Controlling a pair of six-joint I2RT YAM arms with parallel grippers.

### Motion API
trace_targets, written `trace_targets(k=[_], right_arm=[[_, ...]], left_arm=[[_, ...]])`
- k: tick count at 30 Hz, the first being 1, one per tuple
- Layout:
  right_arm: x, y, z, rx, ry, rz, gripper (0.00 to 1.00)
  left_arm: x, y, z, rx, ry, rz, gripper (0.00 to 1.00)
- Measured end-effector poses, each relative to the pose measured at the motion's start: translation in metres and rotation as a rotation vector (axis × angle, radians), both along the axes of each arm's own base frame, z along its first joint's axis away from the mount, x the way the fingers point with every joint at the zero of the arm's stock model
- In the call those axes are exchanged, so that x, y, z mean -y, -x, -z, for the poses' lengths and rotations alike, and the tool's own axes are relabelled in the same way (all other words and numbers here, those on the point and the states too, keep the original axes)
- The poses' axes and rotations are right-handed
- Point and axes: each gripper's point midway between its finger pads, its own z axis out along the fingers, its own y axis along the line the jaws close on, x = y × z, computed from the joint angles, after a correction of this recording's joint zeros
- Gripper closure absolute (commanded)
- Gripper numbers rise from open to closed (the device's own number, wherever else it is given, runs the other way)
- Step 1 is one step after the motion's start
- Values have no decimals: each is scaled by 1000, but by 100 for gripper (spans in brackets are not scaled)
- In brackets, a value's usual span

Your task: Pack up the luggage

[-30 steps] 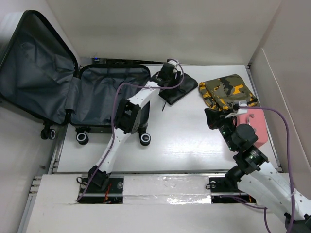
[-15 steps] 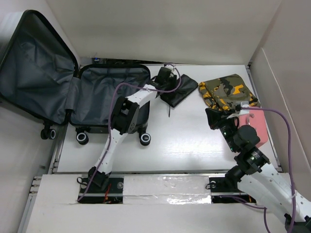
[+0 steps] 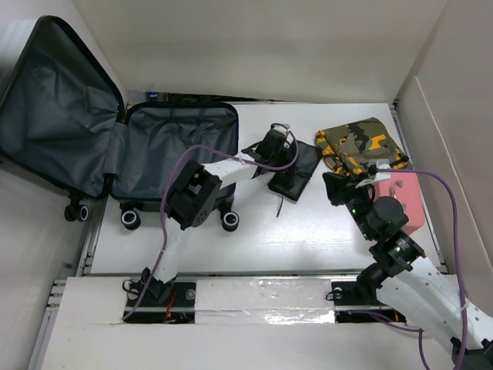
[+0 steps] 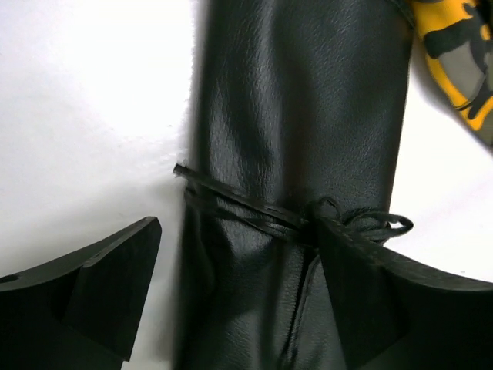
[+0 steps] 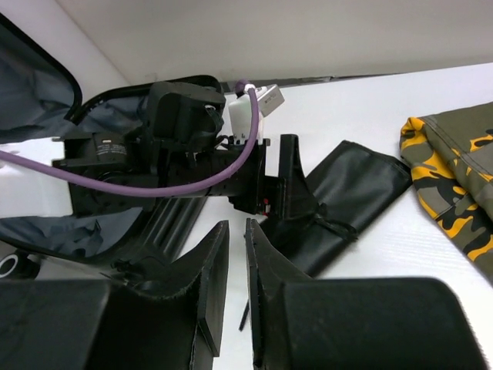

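Evidently, the left fingers [image 4: 100, 293] are spread wide and nothing is held. One is seen over the bare counter [image 4: 85, 116] just beside the black roll-up pouch [image 4: 300, 116]. The other is seen over the pouch's leather near its tie knot, and contact cannot be judged. The right fingers [image 5: 209, 281] are parted by only a thin slit, with nothing between them.

The step in hand is judged to be the grasp of the pouch. The luggage [image 3: 146, 154] is laid open just left of the pouch, with its lid propped up. A closing around the roll is called for next, then a lift and a carry into the lined shell.

The knot is shown closely only by the left wrist view. The whole luggage is shown only from above, and the camouflage cloth [image 3: 358, 142] just right of the pouch is shown in every view.
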Motion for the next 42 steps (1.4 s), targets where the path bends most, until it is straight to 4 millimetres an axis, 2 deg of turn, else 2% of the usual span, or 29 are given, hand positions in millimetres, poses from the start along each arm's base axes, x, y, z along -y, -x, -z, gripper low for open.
trace_targets(k=[2, 5, 8, 9, 11, 14, 17, 18, 27, 30, 34, 39, 42], right_arm=[[-1, 0, 2, -4, 7, -5, 79], [-3, -1, 4, -10, 13, -12, 79], [-4, -2, 6, -14, 17, -14, 79], [-4, -2, 6, -15, 18, -14, 79], [-5, -3, 6, -16, 19, -14, 79], [-6, -4, 8, -19, 24, -14, 79], [-7, -6, 10, -25, 29, -14, 79], [-7, -6, 11, -27, 30, -14, 79], [-7, -6, 9, -23, 27, -13, 78], [-6, -5, 8, -20, 25, -13, 78], [-5, -4, 6, -11, 19, -13, 78], [-5, -4, 5, -8, 16, -13, 78], [-5, -4, 4, -6, 15, -13, 78]], left_arm=[[3, 7, -2, -4, 0, 3, 18], [4, 6, -4, -1, 8, 4, 19], [3, 0, -6, -16, 18, 16, 29], [5, -5, -8, -20, 25, 24, 35], [11, -14, -10, -17, 42, 45, 39], [15, -18, -1, -36, 56, 77, 51], [21, -14, 6, -63, 83, 108, 81], [23, -14, 4, -63, 91, 116, 100], [24, -11, 4, -44, 126, 141, 100], [19, -4, 2, -35, 141, 137, 100], [4, 17, 0, -55, 144, 132, 100], [-5, 32, -15, -46, 172, 128, 100], [-5, 32, -39, -10, 196, 130, 100]])
